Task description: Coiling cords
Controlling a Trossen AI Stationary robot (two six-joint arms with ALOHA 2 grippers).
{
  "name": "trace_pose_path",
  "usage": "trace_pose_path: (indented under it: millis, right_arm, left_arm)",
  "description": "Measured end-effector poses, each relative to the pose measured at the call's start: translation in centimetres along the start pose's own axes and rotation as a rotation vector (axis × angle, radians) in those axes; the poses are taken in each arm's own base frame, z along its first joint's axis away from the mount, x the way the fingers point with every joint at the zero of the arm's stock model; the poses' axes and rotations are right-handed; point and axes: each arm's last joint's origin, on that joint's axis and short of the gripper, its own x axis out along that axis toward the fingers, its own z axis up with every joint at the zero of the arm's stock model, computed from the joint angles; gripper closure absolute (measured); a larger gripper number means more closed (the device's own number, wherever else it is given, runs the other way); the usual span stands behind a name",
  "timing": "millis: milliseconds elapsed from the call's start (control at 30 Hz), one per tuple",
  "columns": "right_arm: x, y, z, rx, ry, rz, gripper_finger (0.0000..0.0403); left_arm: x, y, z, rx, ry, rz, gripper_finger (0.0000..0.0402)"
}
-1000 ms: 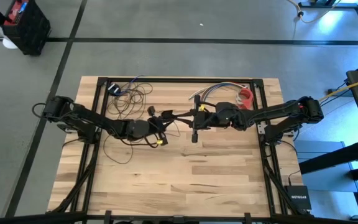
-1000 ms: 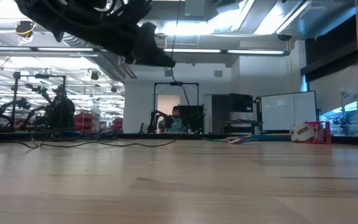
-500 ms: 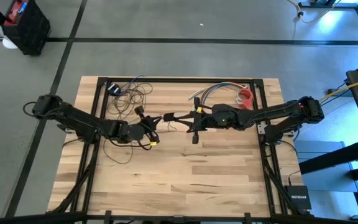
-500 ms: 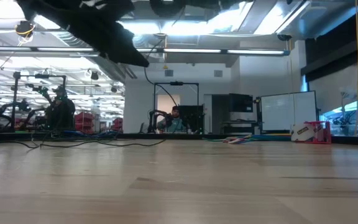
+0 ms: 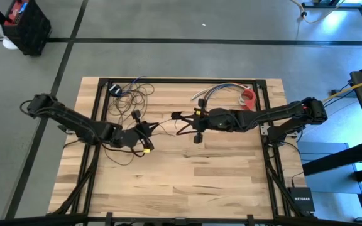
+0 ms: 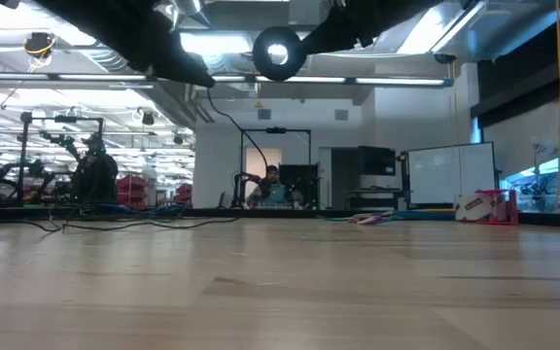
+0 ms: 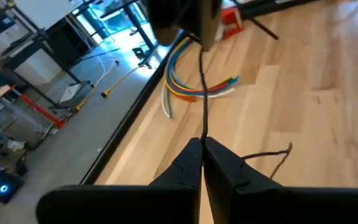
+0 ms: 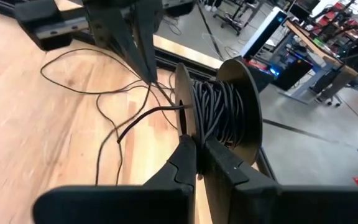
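Observation:
The cords are one thin dark wire. Part of it is wound on a small black round spool (image 8: 219, 109), and the rest lies in loose loops (image 5: 131, 97) at the table's far left. My right gripper (image 8: 196, 149) is shut on the spool and holds it above mid-table (image 5: 176, 116). To the spool's left, my left gripper (image 7: 202, 146) is shut on the wire and also shows in the high view (image 5: 148, 130). A stretch of wire (image 7: 202, 87) runs from its fingertips to the spool. My left gripper pinches the wire (image 7: 202, 135) between its two fingertips, a short way from the spool. The fingers point nearly level toward the table's right and lie along the wire. The wire runs on almost straight to the spool, clear of the table. My right gripper pinches the rim of one of the spool's round flanges (image 8: 183, 127) between its two fingers. The fingers come nearly level from the table's right. The spool is lifted clear of the table, its flanges upright and its axis level.
A short bundle of multicoloured wires (image 5: 215, 93) and a red object (image 5: 249, 96) lie at the far right. Black frame rails (image 5: 181, 80) run along the table's edges. Bare wood lies toward the near edge (image 5: 181, 182).
My left gripper has drawn back toward the table's left and near edges with the wire, away from the spool, so the stretch between them is longer. My right gripper has tipped and sunk, bringing the spool down into the low view.

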Motion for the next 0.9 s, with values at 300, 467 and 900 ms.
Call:
trace_pose_path:
  millis: [300, 467, 900]
  right_arm:
    - [1.7, 1.2, -1.5, -0.028, 0.077, 0.044, 0.0386]
    - [3.0, 1.5, -2.6, -0.031, 0.107, 0.084, 0.0386]
    - [4.2, 1.9, -3.1, -0.023, 0.049, 0.192, 0.0386]
  left_arm:
    - [-1.0, -0.4, 1.7, 0.058, -0.056, -0.035, 0.04]
    - [-1.4, -0.1, 3.3, 0.12, -0.089, -0.039, 0.04]
    - [-0.2, 0.5, 4.0, 0.125, -0.106, -0.159, 0.04]
